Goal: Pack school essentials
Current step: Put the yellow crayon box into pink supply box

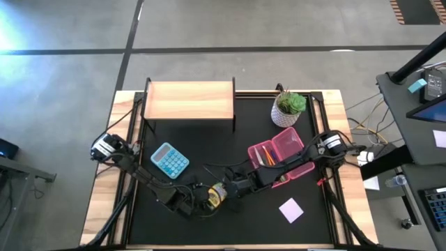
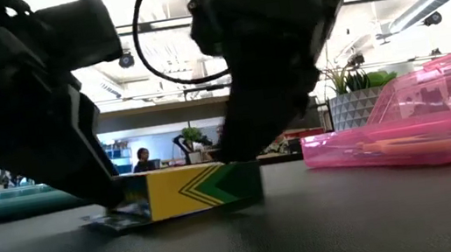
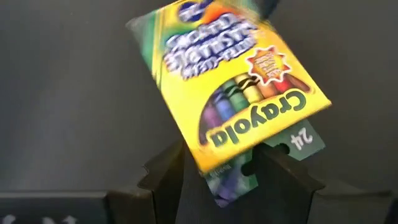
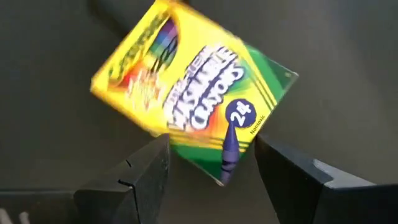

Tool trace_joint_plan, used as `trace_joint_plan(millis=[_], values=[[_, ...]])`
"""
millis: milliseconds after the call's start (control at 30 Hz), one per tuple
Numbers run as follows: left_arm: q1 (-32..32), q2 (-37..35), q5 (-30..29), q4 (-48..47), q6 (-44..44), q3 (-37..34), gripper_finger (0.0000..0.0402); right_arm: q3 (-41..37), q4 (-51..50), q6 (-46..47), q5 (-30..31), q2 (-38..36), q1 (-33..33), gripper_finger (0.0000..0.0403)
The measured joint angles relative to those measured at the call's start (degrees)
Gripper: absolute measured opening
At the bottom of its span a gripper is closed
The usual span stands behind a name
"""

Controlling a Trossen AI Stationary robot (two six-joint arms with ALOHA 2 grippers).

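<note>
High view shows both grippers meeting over the yellow crayon box (image 1: 217, 194) near the table's six o'clock edge. The left gripper (image 3: 221, 171) stands open at its flap end; the right gripper (image 4: 211, 163) stands spread around the opposite corner. The pink case (image 1: 282, 157) lies toward three o'clock.

A flat yellow cardboard crayon box with green chevrons (image 2: 192, 190) lies on the dark tabletop (image 2: 311, 229), hemmed in by two bulky dark grippers, one (image 2: 48, 124) at its left end and one (image 2: 266, 67) coming down over its right end. Off to the right sits an open pink translucent plastic case (image 2: 422, 138) holding something orange, with a potted green plant (image 2: 354, 95) just behind it. At far left rests a teal object (image 2: 15, 201).
</note>
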Motion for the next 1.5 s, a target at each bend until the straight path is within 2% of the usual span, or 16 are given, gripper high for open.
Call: trace_joint_plan(millis=[233, 767, 833, 933, 1067, 1233, 1367, 1500], values=[[0.1, 0.0, -1.8, -0.2, 0.0, 0.0, 0.0173, -0.1, -8.4, -0.3, -0.4, -3.3, 0.1, 0.0224], [0.2, -0.9, 2.3, -3.3, 1.2, 0.0, 0.0136, -2.6, -7.6, -1.1, 0.5, -1.4, 0.1, 0.0224], [0.2, -0.9, 4.0, -3.3, 1.1, 0.0, 0.0136, -2.7, -7.3, -1.1, 0.8, -0.8, 0.1, 0.0224], [0.2, -0.9, 9.6, -3.5, 0.4, 0.0, 0.0136, -2.8, -6.8, -1.4, 0.9, -0.2, 0.1, 0.0224], [0.0, -1.0, 12.9, -3.6, -4.3, 0.1, 0.0136, -2.9, -6.7, -2.2, 0.9, -0.2, 0.1, 0.0224], [0.1, -1.0, 12.5, -3.4, -7.5, 0.1, 0.0137, -3.0, -4.4, -4.7, 1.8, -0.2, 0.1, 0.0224], [0.0, -0.2, 9.0, -3.2, -2.1, 0.1, 0.0137, -3.1, -0.5, -5.3, 2.1, 0.2, 0.1, 0.0224], [0.2, 1.2, 8.4, -2.5, -0.3, 0.2, 0.0138, -3.1, 2.3, -5.3, 2.0, 0.3, 0.1, 0.0224]])
